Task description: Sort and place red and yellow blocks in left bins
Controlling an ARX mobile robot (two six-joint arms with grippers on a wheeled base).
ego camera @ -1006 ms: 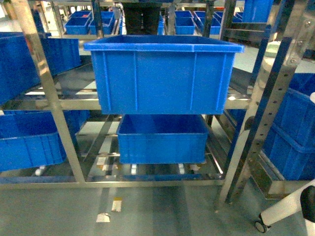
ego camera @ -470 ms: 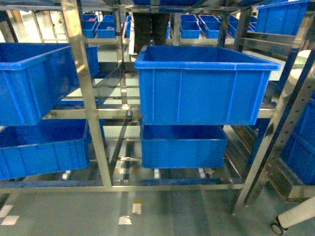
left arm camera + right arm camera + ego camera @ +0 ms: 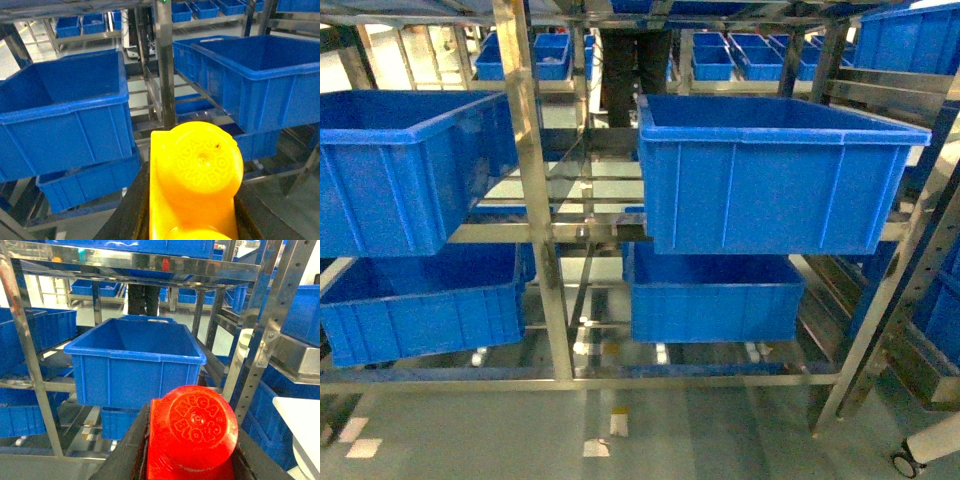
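While clamped — yellow block point(image 3: 195, 185) between end effector point(image 3: 192, 220) jaws

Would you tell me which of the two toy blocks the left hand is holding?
The yellow block: it sits between the left hand's fingers in the left wrist view, while the red block sits in the right hand.

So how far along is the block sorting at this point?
Both blocks are picked up: the left pincer grips the yellow block, the right pincer the red block. Neither is binned yet; the upper-left blue bin looks empty, so both placements remain.
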